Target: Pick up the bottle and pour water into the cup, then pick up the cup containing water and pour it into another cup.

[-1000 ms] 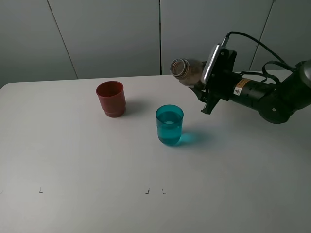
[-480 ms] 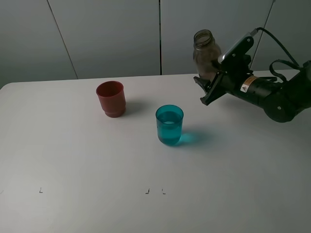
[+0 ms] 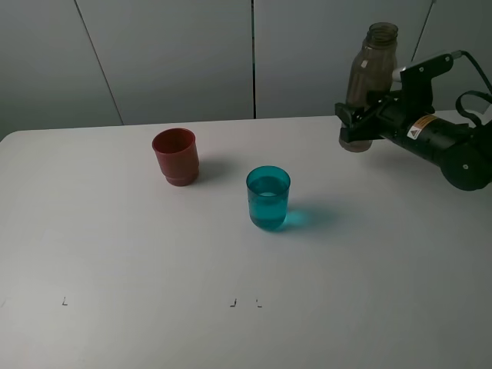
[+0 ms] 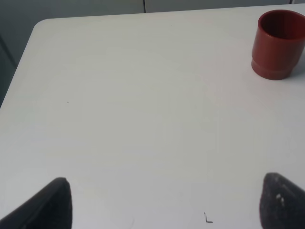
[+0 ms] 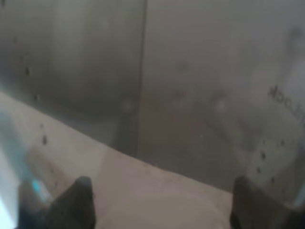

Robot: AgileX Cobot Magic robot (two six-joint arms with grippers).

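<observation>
The bottle (image 3: 370, 84) is held almost straight up near the far right corner of the bench (image 3: 154, 254), with its open mouth at the top. The right gripper (image 3: 360, 123) is clamped on the low part of the bottle, and its fingers press on both sides. I cannot tell if the bottom of the bottle touches the bench or hangs over it. In the right wrist view the smoky bottle (image 5: 152, 95) fills almost the whole picture, with the dark fingers (image 5: 76, 202) low down on each side. The teal cup (image 3: 268, 198) stands upright near the middle of the bench and has water in it. The red cup (image 3: 176, 157) stands upright too, closer to the far edge and on the left of the teal cup, and the two cups do not touch. The left gripper (image 4: 167, 205) hangs over the left part of the bench with its fingers wide apart and nothing between them. The red cup (image 4: 278, 45) shows far off in that view. Some tiny dark marks (image 3: 232, 303) sit near the front edge of the bench.
</observation>
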